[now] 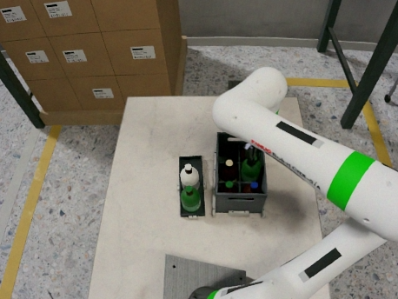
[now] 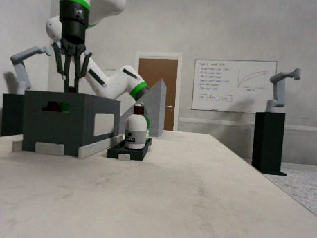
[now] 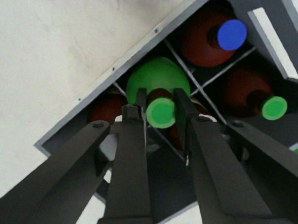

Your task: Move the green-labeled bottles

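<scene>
My gripper (image 2: 71,89) (image 3: 159,101) is shut on the brown neck of a green bottle (image 1: 251,170) (image 3: 159,77), which has a green cap. The bottle is upright and down inside the right middle slot of the grey crate (image 1: 241,203) (image 2: 53,129); whether its base touches the floor is hidden. A green bottle (image 1: 190,202) with a green cap stands on the front of the dark tray (image 1: 196,160) (image 2: 115,154). A white bottle (image 1: 189,178) (image 2: 136,129) stands behind it.
Brown bottles fill other slots: a blue-capped one (image 1: 254,187) (image 3: 205,42), a green-capped one (image 1: 228,186) (image 3: 242,90), a cream-capped one (image 1: 228,163), and one (image 3: 106,108) at the back right. The back left slot looks empty. Light brackets (image 1: 238,213) surround the crate's base.
</scene>
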{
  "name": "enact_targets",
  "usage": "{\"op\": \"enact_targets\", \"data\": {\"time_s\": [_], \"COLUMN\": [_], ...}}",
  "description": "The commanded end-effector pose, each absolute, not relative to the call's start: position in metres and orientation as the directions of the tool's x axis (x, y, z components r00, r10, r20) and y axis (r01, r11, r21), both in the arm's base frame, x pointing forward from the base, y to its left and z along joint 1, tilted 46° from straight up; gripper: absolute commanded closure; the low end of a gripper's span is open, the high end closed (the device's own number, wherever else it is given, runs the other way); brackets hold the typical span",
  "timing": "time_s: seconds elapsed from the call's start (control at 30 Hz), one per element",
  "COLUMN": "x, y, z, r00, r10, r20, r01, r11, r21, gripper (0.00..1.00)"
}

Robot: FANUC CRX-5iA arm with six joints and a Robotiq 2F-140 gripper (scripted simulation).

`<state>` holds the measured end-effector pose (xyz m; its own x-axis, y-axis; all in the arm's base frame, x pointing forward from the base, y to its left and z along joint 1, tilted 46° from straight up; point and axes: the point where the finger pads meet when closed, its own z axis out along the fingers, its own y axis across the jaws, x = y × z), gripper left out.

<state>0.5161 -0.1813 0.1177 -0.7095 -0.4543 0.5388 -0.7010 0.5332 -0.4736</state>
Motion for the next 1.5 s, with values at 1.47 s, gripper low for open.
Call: {"op": "enact_targets", "data": {"time_s": [1.47], "x": [0.515], "y": [-0.197], "z": [0.103], "r00": [-0.71], "r10": [-0.455], "r20": [0.538], "r01": [-0.701], "r11": [0.532], "r21": [-0.475], "gripper": [0.9]}}
